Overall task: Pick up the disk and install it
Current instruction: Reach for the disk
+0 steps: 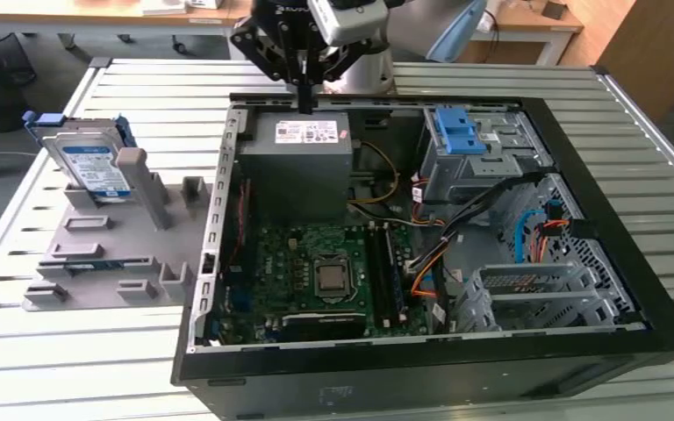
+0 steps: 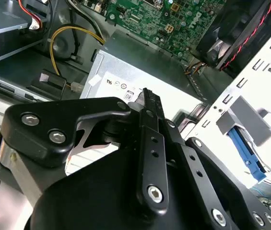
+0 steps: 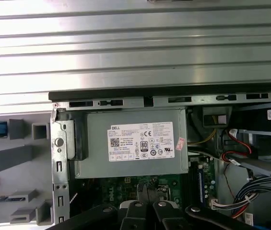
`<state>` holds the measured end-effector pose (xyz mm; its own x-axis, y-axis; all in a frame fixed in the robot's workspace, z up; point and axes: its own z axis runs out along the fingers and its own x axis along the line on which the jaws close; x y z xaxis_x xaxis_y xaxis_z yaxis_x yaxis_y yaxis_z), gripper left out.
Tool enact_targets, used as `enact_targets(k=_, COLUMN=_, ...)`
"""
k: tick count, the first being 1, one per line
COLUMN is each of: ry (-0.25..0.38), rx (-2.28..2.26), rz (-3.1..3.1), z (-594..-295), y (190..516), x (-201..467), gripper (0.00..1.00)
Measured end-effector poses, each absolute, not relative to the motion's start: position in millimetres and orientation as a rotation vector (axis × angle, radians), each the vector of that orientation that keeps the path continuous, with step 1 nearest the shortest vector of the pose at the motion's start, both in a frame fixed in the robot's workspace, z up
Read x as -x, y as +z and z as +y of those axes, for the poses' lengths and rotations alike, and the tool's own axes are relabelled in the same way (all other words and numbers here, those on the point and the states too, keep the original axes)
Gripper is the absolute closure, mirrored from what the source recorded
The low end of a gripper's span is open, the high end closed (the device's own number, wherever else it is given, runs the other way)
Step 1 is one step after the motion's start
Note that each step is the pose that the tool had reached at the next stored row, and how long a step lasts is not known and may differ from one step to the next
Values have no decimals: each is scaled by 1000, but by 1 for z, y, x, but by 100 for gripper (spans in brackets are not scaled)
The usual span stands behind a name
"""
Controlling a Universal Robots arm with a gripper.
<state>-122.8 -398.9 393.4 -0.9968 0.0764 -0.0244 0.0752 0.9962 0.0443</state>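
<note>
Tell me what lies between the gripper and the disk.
Between the gripper and the disk, the exterior view shows the case's side wall, bare slatted table and the holder's grey post.

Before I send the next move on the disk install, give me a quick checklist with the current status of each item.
1. Disk standing upright in its grey holder: ok.
2. Gripper carrying nothing: ok.
3. Gripper open for a grasp: not ok, it is shut.
4. Gripper lined up over the disk: not ok, it hangs above the power supply, off to the exterior view's right of the disk.
5. Drive cage free to take the disk: cannot tell.
</note>
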Motion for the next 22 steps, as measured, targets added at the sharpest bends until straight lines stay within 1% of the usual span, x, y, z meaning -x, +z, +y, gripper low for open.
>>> enact_targets(k=22, ry=68, rx=-118, rz=3113, z=-398, y=393, x=145, gripper=89)
